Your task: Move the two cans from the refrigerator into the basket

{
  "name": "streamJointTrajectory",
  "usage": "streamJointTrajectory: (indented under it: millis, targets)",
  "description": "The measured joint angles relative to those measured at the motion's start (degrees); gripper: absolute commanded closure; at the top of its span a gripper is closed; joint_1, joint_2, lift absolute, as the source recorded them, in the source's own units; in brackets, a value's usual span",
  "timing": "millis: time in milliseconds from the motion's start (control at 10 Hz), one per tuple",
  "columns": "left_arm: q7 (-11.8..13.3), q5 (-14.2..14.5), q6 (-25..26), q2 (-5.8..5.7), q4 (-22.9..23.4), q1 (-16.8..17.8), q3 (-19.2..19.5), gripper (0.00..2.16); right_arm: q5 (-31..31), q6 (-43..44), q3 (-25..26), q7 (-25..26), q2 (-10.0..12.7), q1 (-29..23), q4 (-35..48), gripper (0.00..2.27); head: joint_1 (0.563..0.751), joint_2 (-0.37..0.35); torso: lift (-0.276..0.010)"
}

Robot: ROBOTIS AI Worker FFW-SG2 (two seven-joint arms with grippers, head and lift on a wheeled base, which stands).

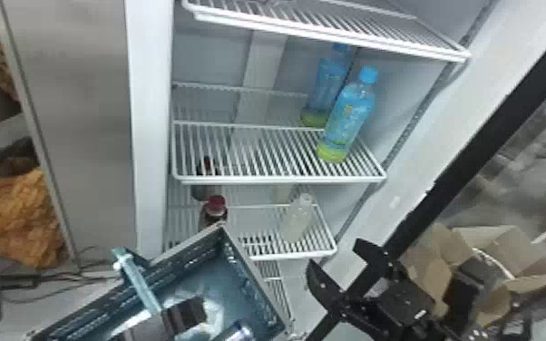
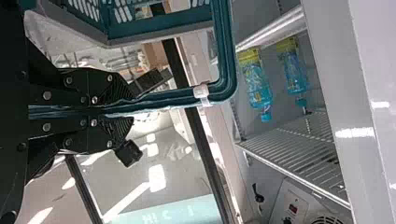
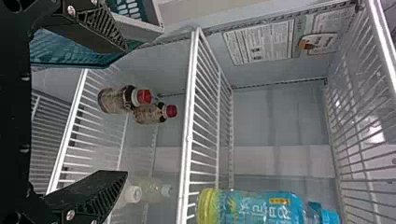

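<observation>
Head view: showed teal basket (image 1: 251,272), tilted, silvery can (image 1: 241,334) inside, hiding part of red-capped bottle (image 1: 215,207); pinched basket handle (image 1: 138,281) with left gripper (image 1: 164,315); had right gripper (image 1: 336,255) spread; included two blue bottles (image 1: 351,113), shelved above.

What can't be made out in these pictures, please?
Head view: the bottom edge cuts off the basket and a shiny thing in it, possibly a can.
Head view: the basket hides the lower part of the nearer red-capped bottle.
Right wrist view: the bottom edge cuts into the blue bottle.
</observation>
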State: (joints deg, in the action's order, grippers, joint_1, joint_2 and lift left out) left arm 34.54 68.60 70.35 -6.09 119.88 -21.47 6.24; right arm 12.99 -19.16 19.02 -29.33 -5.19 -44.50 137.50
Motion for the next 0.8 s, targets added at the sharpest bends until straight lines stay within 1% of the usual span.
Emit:
streamJointTrajectory:
  millis: [200,400,800]
  targets:
    - [0.0,0.0,0.0,0.11,0.0,-0.2,0.0,1.2,0.7,6.0,1.3,0.0,0.7,-2.3,-2.5,0.12,0.695,-0.35,-0.035]
    - [0.0,-0.1,0.0,0.17,0.0,-0.2,0.0,1.2,1.4,10.5,1.8,0.0,0.8,-4.1,-5.0,0.12,0.695,-0.35,-0.035]
    - [0.0,-0.1,0.1,0.21,0.0,-0.5,0.0,1.2,2.3,17.5,1.8,-0.5,1.4,-8.7,-5.3,0.12,0.695,-0.35,-0.035]
